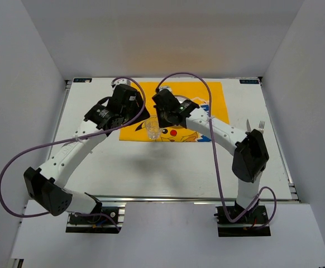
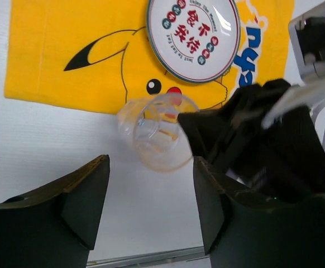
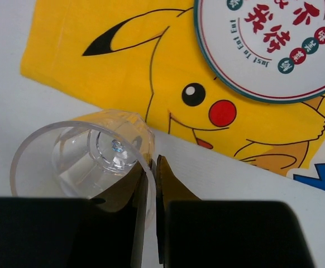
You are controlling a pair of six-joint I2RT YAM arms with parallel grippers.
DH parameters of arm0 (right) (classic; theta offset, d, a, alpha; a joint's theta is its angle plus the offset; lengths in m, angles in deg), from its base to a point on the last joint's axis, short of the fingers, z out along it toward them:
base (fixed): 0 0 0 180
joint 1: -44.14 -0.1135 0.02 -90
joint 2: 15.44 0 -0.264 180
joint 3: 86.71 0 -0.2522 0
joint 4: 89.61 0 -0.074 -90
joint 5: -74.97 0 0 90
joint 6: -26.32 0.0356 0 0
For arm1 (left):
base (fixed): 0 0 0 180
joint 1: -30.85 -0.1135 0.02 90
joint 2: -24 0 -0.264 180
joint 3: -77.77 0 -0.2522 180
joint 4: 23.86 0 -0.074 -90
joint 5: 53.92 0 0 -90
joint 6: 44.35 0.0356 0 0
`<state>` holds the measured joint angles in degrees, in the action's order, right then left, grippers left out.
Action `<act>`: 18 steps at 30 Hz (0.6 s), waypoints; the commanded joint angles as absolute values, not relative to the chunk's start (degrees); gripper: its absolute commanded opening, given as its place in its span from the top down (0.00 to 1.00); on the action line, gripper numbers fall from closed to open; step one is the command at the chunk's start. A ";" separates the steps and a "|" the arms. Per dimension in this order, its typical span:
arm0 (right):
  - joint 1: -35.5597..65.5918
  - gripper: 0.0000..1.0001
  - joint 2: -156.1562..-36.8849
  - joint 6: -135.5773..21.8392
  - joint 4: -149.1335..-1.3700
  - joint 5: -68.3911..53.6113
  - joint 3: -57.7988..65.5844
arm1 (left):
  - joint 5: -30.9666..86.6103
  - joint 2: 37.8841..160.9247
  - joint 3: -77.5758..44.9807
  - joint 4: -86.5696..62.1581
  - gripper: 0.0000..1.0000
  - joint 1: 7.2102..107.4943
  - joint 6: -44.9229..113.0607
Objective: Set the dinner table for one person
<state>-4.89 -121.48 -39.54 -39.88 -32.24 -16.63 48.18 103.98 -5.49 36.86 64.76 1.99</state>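
Our right gripper [image 3: 154, 167] pinches the clear cup [image 3: 79, 159] by its rim at the yellow mat [image 3: 95, 72] edge. Our left gripper [image 2: 151, 164] gapes wide, empty.

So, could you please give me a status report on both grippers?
Left gripper open, empty. Right gripper shut on clear cup rim, at yellow mat near edge. Dinner table: plate on mat, nothing blocking.

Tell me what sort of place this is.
Probably a robot test cell: white panels box in the dinner table, two arms are mounted by its metal rail, and the right gripper pinches a clear cup.
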 commanded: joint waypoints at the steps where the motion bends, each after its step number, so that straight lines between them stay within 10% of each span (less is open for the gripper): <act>1: 0.61 1.00 -124.85 -38.37 -41.57 -33.66 -20.66 | 52.25 99.85 -6.02 39.64 0.28 63.90 0.65; 6: 11.86 1.00 -136.77 -40.39 -36.05 -32.00 -40.01 | 56.38 96.87 -7.34 43.59 0.02 63.90 1.09; 10: 18.56 1.00 -147.26 -42.59 -30.06 -31.11 -58.53 | 58.40 93.35 -11.55 45.18 0.02 63.37 1.70; 18: 31.91 1.00 -146.65 -44.78 -45.61 -26.72 -48.96 | 59.55 87.02 -20.17 43.34 0.02 63.37 6.09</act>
<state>29.79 -147.95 -42.91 -39.49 -28.72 -49.27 57.82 89.19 -17.99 43.90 63.58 3.37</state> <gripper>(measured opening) 0.115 0.982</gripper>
